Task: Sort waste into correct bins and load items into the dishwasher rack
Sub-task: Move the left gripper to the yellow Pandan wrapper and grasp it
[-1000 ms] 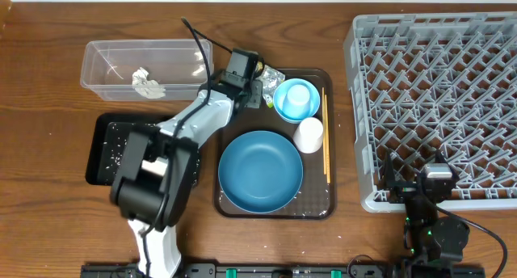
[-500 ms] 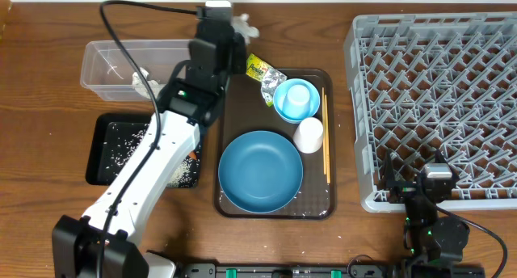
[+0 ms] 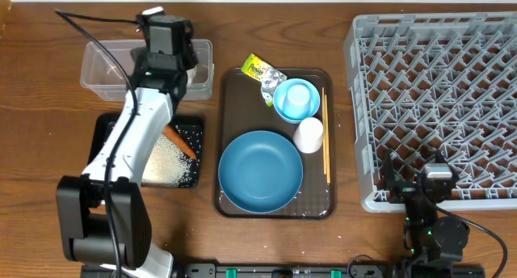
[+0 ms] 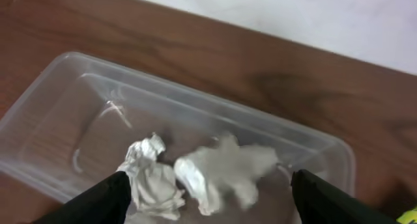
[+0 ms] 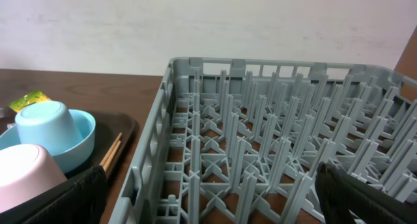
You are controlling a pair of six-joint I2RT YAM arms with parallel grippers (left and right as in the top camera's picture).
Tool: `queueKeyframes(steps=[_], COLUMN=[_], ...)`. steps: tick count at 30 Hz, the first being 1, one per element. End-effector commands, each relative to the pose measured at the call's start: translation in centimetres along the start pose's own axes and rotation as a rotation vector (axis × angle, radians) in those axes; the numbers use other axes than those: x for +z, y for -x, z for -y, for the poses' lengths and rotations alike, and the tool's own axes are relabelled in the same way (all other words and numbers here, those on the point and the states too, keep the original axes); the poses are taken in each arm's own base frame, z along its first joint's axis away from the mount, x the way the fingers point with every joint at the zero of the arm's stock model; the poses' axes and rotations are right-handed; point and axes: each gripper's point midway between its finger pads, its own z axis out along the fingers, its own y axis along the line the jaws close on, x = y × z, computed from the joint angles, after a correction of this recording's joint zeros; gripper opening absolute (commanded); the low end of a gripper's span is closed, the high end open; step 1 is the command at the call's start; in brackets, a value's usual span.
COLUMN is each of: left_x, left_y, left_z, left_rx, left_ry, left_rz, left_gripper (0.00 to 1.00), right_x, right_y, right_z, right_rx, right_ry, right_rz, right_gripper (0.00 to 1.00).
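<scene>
White crumpled tissues [image 4: 221, 173], two wads side by side and one of them blurred, show inside the clear plastic tub [image 4: 45, 113]. My left gripper [image 4: 207, 201] hangs above them, its fingers spread wide with nothing clamped between. My right gripper [image 5: 208, 195], likewise spread and empty, sits low at the near edge of the grey dishwasher rack [image 5: 260, 139].

Dark-brown wooden table w/ visible grain [image 3: 48, 221] fills the overhead view; light is soft and even, faint sheen on the wood. Plain off-white matte wall [image 5: 195, 22] stands behind the table's far edge in both wrist views. Narrow dark-brown vertical strip [image 5: 409, 51] at far rt of wall, can't tell what.
</scene>
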Motion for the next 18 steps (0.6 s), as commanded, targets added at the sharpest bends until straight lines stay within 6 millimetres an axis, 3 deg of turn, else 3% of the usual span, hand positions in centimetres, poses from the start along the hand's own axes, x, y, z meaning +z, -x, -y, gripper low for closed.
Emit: queueKeyframes(steps=[1, 4, 7, 11, 14, 18], left_x=[-1.6, -3.7, -6.2, -9.1, -8.9, -6.6], left_y=[0.6, 0.8, -0.3, -3.4, -5.6, -8.5], left_z=[0.7, 2.7, 7.3, 13.6, 15.4, 15.9], left_rx=[-0.012, 0.009, 0.045, 0.107, 0.114, 0.074], left_ry=[-0.017, -0.076, -0.264, -0.5, -0.509, -0.464], left_rz=[0.017, 0.03, -0.007, -0.089, -0.136, -0.227], left_gripper=[0.82, 0.82, 0.82, 0.82, 0.83, 0.79], right_x=[0.0, 0.0, 0.0, 0.0, 0.0, 0.0], right_y=[-0.1, -0.1, -0.1, -0.1, -0.1, -0.1], right_z=[0.3, 0.3, 0.3, 0.3, 0.3, 0.3], right_rx=[0.015, 0.015, 0.015, 0.015, 0.015, 0.015], right_ry=[-0.013, -0.013, -0.013, -0.013, -0.013, -0.013], right_rz=[0.0, 0.0, 0.0, 0.0, 0.0, 0.0], right_gripper=[0.99, 0.99, 0.99, 0.99, 0.99, 0.99])
